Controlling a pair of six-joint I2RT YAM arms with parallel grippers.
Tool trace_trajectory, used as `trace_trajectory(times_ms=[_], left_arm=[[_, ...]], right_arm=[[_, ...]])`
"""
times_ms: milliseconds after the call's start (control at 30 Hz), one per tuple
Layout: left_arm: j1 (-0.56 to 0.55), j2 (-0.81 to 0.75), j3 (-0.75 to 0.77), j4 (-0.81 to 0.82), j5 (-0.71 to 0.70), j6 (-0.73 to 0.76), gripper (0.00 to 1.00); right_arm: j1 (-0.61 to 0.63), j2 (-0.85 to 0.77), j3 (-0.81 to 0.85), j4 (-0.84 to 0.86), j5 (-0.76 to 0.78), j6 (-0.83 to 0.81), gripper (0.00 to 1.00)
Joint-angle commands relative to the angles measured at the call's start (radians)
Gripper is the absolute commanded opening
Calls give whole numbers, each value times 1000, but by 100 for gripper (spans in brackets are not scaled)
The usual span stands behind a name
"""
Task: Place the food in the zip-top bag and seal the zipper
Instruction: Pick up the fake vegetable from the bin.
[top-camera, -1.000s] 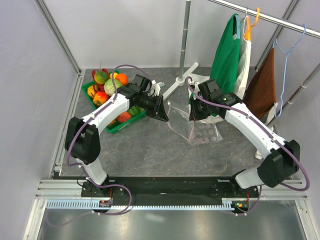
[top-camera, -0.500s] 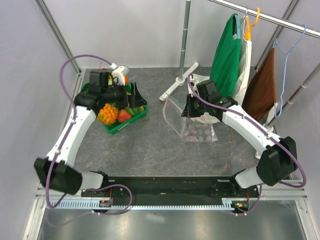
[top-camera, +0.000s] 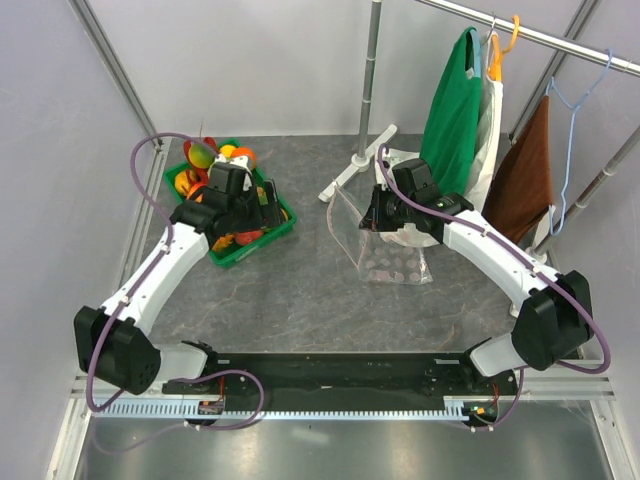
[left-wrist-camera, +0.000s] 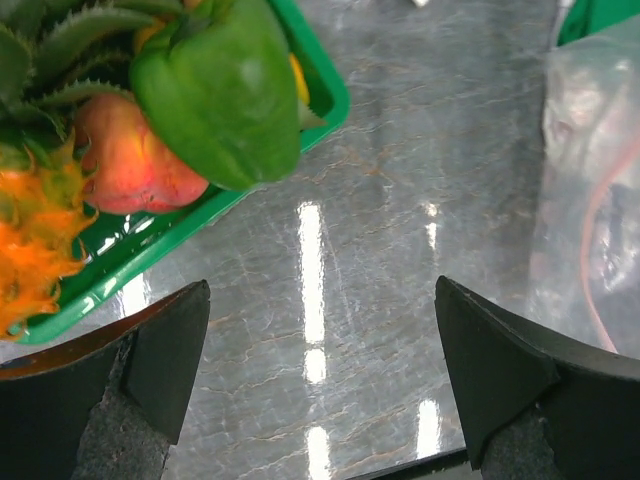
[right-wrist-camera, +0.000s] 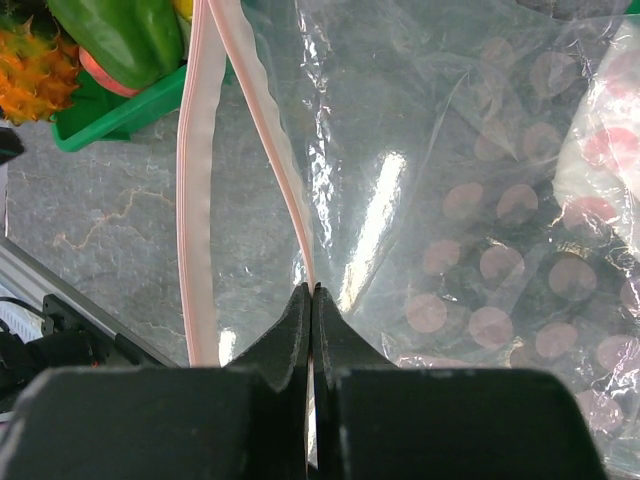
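Back at the green tray (top-camera: 243, 252) with the left claw (top-camera: 268, 198), released and empty.
Since half a second ago, shifted slightly toward the front at the tray's right rim, near the green pepper (left-wrist-camera: 225, 85). Still pinching the pink zipper (right-wrist-camera: 200, 150) in the clenched right claw (right-wrist-camera: 312, 298), dotted zip-top bag (top-camera: 392, 258) propped open on the worktop (top-camera: 300, 290), right of the tray.

white arm links (top-camera: 150, 285), black joints (top-camera: 118, 352), purple cables (top-camera: 136, 163), black wedge-shaped pincer fingers (left-wrist-camera: 150, 350), seemingly matte
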Motion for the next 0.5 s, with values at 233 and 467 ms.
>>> trace_trajectory(times_ms=[233,467], left_arm=[[-32,48,10,89,-129,-96,99],[11,-106,49,34,87,482,100]], right_arm=[[1,4,25,26,13,-3,0],[1,13,19,32,-5,-6,0]])
